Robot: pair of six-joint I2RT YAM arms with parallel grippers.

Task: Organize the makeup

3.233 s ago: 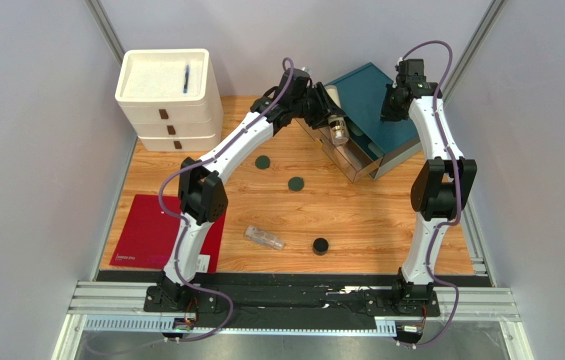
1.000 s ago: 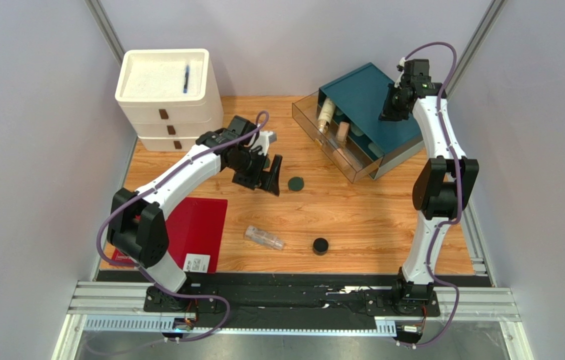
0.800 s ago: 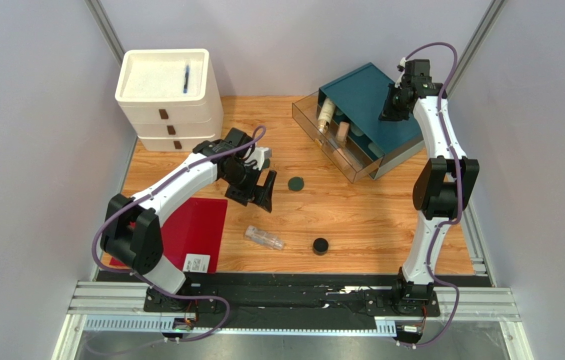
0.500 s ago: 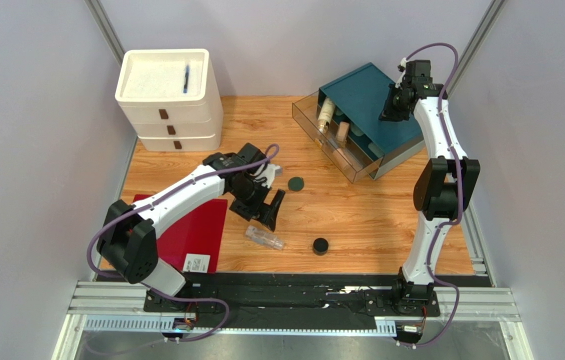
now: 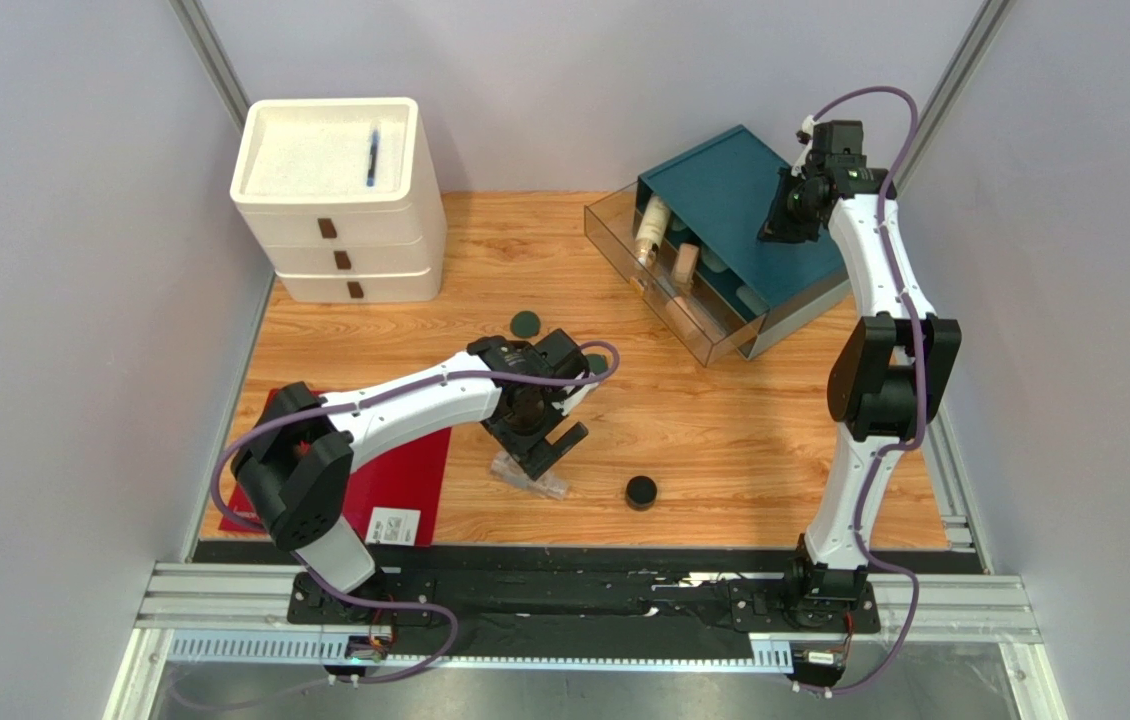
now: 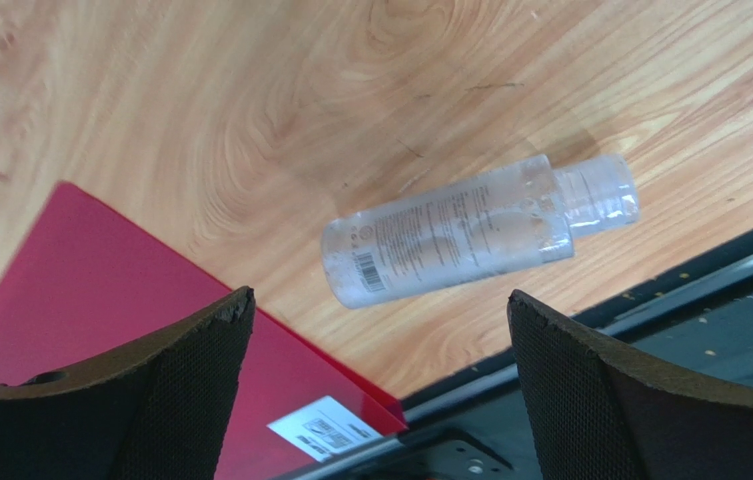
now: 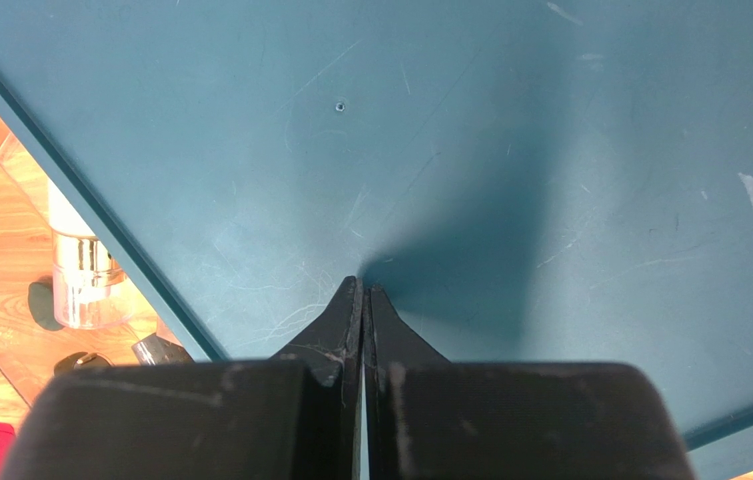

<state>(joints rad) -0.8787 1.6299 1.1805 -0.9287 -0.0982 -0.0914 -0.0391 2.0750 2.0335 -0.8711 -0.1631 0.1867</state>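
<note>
The clear bottle (image 6: pixel 471 230) lies on its side on the wood, cap to the right. My left gripper (image 6: pixel 379 300) is open and hovers just above it, touching nothing. In the top view the left gripper (image 5: pixel 544 447) covers part of the clear bottle (image 5: pixel 549 485). One dark-green disc (image 5: pixel 526 323) lies behind it. The other disc (image 5: pixel 597 365) is partly hidden by the arm. The black round jar (image 5: pixel 642 491) sits to the right. Bottles (image 5: pixel 652 228) lie in the clear drawer. My right gripper (image 7: pixel 362 290) is shut and empty on the teal lid (image 7: pixel 511 130).
The teal box with its clear drawer (image 5: pixel 699 323) pulled out stands at the back right. A white drawer unit (image 5: pixel 338 225) with a blue pen (image 5: pixel 373 155) on top stands at the back left. A red mat (image 5: pixel 414 458) lies near the left. A black rail (image 5: pixel 586 563) runs along the front edge.
My left arm has drawn back from the clear drawer, swung toward the front and come down open over the clear bottle. My right arm has not moved.
</note>
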